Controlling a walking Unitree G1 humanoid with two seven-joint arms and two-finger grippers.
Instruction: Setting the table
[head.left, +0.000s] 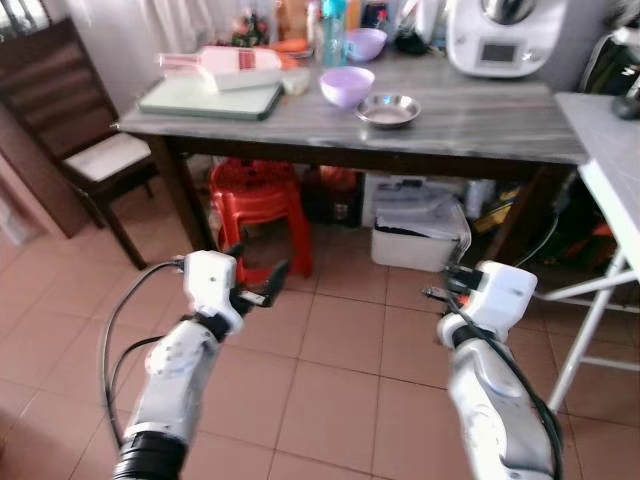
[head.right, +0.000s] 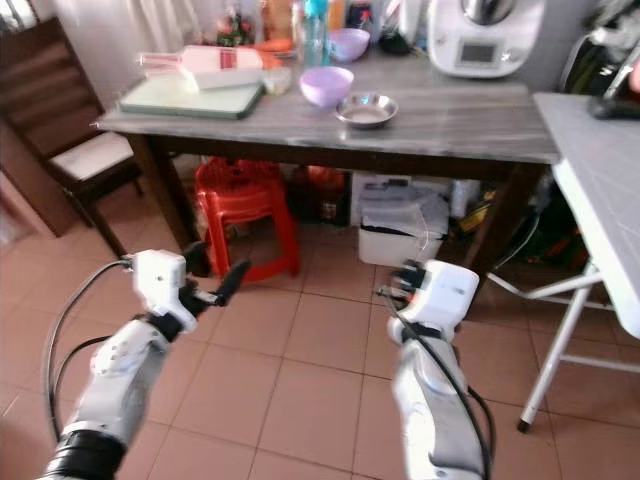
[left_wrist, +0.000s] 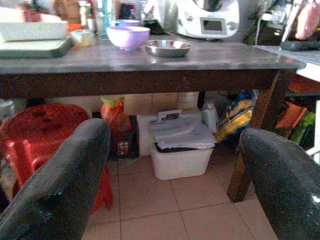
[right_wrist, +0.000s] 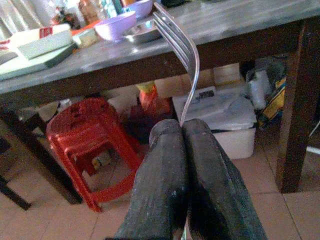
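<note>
Where tile floor (head.left: 340, 350) spreads, table (head.left: 480, 125) stands.

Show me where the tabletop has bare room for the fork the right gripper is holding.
Bare wood runs from the steel bowl right to the table end, in front of the white appliance. A narrower strip follows the front edge. The left end is crowded: green tray, purple bowl, bottles behind. The right gripper holds the fork.

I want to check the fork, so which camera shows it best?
The right wrist view: the fork stands clear, pinched by the right claw, tines up. In the eye views it is a small blurred sliver.
</note>
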